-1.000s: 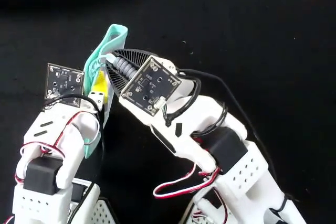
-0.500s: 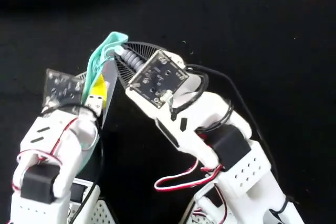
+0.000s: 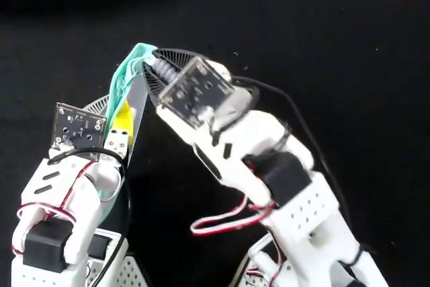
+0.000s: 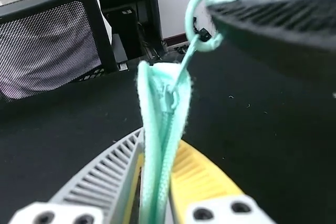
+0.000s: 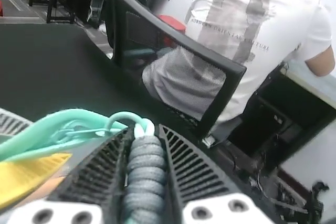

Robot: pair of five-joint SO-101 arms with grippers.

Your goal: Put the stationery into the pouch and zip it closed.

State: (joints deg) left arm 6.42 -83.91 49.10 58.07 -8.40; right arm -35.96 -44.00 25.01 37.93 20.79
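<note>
Left gripper (image 4: 160,145) pinches the pouch (image 4: 149,106); right gripper (image 5: 143,129) squeezes the zip loop (image 5: 118,118) at its tips. Zip looks nearly closed.

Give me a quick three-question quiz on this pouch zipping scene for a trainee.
1. True or false: the left gripper clamps the teal pouch between a grey finger and a yellow one.
2. What does the right gripper hold? A: the zip pull. B: a pencil. C: nothing.
3. Fill in: the loop at the end of the zip pull is coloured ____.
Key: 1 true; 2 A; 3 teal.
</note>
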